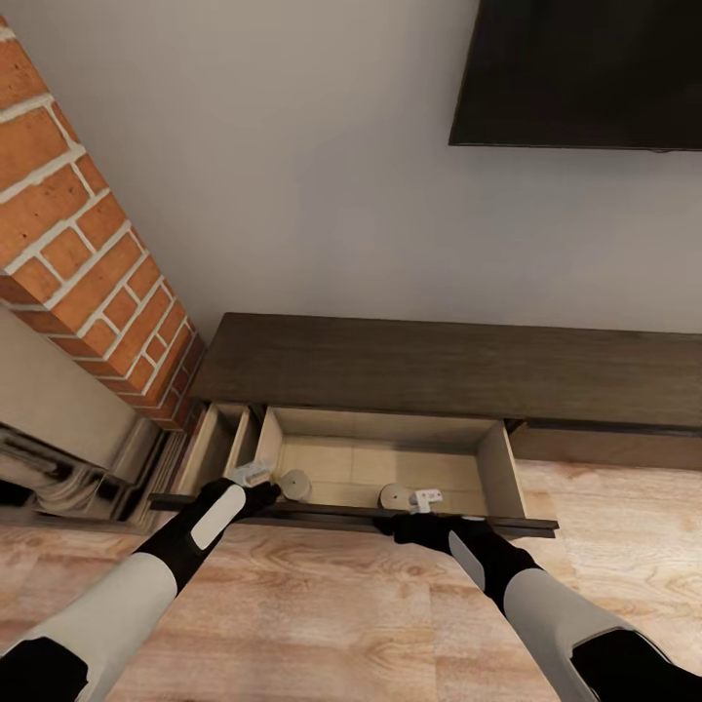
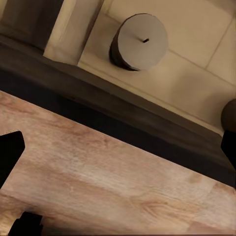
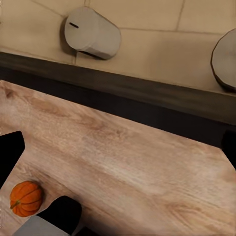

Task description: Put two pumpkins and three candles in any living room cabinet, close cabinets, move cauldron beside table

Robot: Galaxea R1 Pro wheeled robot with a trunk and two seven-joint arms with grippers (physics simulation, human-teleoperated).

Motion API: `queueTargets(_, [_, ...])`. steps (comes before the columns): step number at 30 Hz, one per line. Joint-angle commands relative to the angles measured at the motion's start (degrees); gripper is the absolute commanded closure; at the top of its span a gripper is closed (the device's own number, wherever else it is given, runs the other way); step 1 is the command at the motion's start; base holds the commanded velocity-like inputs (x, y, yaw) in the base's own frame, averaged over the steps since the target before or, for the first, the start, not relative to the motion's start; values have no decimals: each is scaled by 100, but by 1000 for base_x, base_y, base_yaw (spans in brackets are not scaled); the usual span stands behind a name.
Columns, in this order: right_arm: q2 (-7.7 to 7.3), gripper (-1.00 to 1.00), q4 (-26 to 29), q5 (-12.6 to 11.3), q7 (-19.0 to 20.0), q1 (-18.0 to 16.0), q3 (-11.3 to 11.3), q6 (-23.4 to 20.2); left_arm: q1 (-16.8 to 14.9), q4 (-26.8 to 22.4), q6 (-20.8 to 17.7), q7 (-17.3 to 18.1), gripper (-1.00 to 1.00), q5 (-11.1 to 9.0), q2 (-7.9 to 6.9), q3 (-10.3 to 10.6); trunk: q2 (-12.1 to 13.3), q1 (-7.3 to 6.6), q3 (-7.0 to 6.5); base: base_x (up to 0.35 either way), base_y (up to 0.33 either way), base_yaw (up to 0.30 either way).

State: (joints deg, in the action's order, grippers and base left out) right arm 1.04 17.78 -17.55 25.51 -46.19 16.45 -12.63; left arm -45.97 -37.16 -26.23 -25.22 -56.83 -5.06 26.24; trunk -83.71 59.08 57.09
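Note:
The long dark brown cabinet [image 1: 458,366] stands against the wall with a wide drawer [image 1: 390,458] pulled out, its inside pale wood. Two grey-beige candles lie in the drawer, one at the left [image 1: 294,483] [image 2: 140,42] and one nearer the middle [image 1: 394,495] [image 3: 93,33]. My left gripper [image 1: 255,475] and right gripper [image 1: 426,500] hover at the drawer's dark front edge, both open and holding nothing. One orange pumpkin [image 3: 25,198] sits on the wooden floor in front of the cabinet, in the right wrist view. The cauldron and the table are out of view.
A narrow compartment of the same drawer [image 1: 219,444] lies left of the wide one. A red brick column [image 1: 88,244] and a fireplace surround [image 1: 68,458] close off the left side. A dark TV [image 1: 585,73] hangs on the wall above. Wooden floor [image 1: 341,604] lies under my arms.

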Motion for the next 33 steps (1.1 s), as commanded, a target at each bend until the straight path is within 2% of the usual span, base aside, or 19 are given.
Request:
queueTargets(1, [7,-100,-4,-1,-1,2,2,1,10,9,-4,0,-100,5,26,2,0,0,0,0,0,0])
queueTargets(4, [5,-100,-42,-7,-2,6,6,-5,42,122,-35,-1,-100,18,131,122,0,0,0,0,0,0])
queueTargets(5, [0,-100,-100,-5,-2,9,16,-8,48,177,-145,1,-100,19,155,321,0,0,0,0,0,0])
queueTargets(6, [-11,-100,-220,-4,0,12,64,-11,51,212,-357,5,-100,1,171,637,0,0,0,0,0,0])
queueTargets(9, [-12,-100,-512,2,-2,13,263,-11,85,251,-522,8,-100,-16,180,914,0,0,0,0,0,0])
queueTargets(10, [-11,-100,-550,3,-3,13,310,-11,102,256,-531,8,-100,-17,180,929,0,0,0,0,0,0])
queueTargets(13, [-2,-100,-828,-2,-21,13,698,-1,219,401,-555,8,-100,-14,195,986,0,0,0,0,0,0])
queueTargets(16, [10,-100,-1032,-3,-33,30,893,10,274,671,-553,8,-100,-8,292,1015,0,0,0,0,0,0])
queueTargets(19, [6,-100,-1111,-3,-41,50,946,16,293,894,-551,15,-100,-5,386,1028,0,0,0,0,0,0])
queueTargets(22, [9,-100,-1204,4,-54,108,959,25,297,1056,-533,19,-100,-1,420,1031,0,0,0,0,0,0])
queueTargets(28, [8,-100,-1276,8,-107,164,965,40,312,1760,-367,19,-100,41,565,1044,0,0,0,0,0,0])
queueTargets(30, [14,-100,-1286,7,-281,172,965,62,315,1952,-159,19,-100,42,592,1115,0,0,0,0,0,0])
queueTargets(33, [22,-100,-1292,1,-903,193,966,105,318,2210,240,18,-100,41,648,1308,0,0,0,0,0,0])
